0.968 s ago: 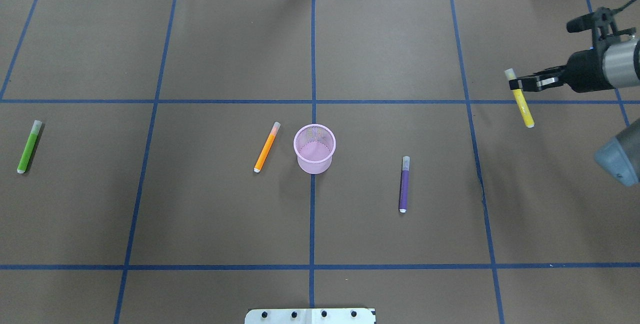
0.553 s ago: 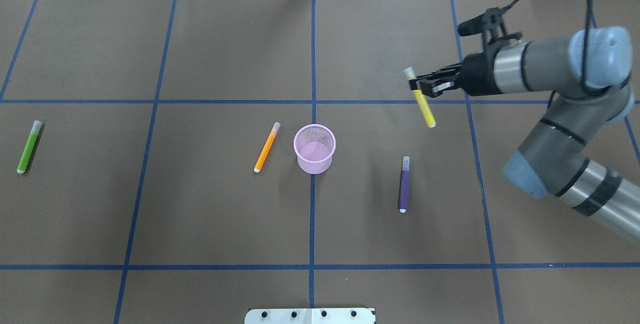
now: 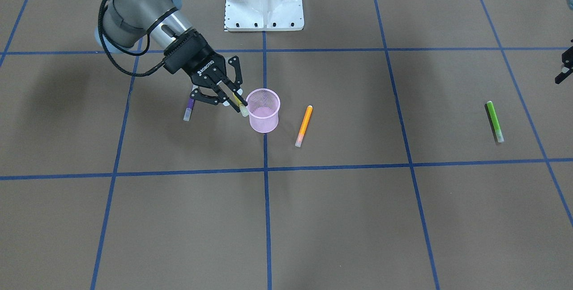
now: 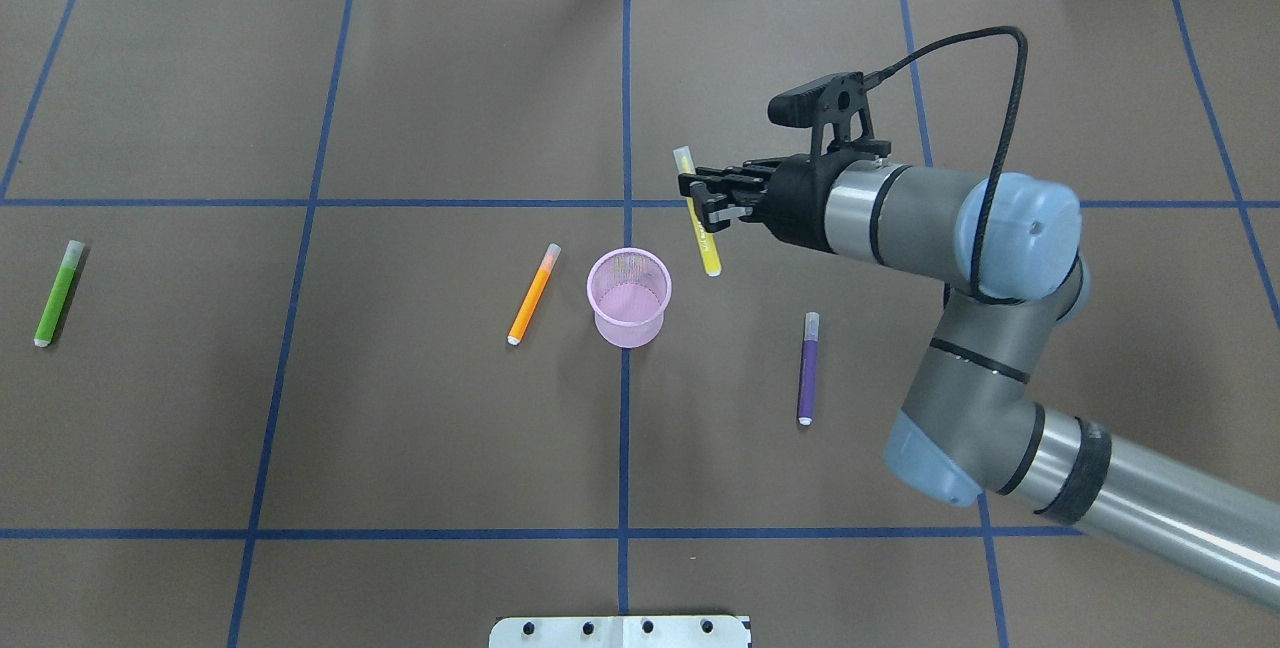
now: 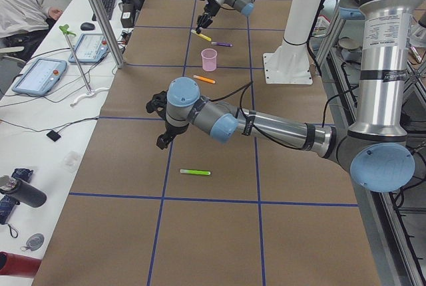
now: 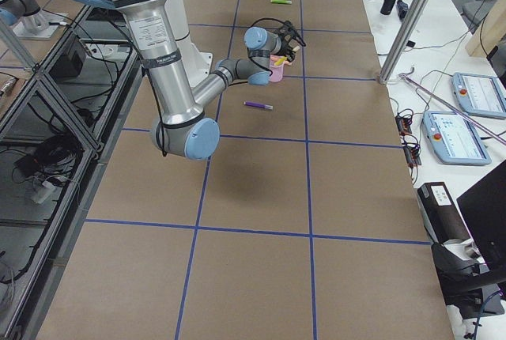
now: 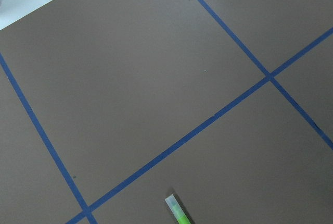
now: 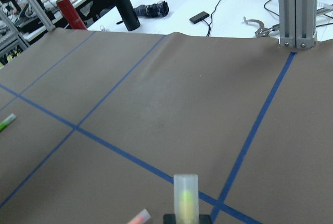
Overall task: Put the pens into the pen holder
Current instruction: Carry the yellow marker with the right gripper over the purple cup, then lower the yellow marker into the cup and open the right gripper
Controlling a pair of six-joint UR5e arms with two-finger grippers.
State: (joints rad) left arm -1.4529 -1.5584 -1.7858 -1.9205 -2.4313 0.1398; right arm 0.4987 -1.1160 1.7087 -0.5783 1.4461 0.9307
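Table: covered in brown paper, marked into large squares by blue tape lines.
Cup: pink wire mesh, standing upright on the middle tape line with its mouth up.
Orange pen: lying flat just beside the cup on the robot's left, not touching it, pale cap pointing away from the robot.
Purple pen: lying flat on the cup's right, well apart from it, cap away from the robot.
Green pen: lying flat near the table's left end, well apart from the rest.
Base plate: white, at the robot's edge.
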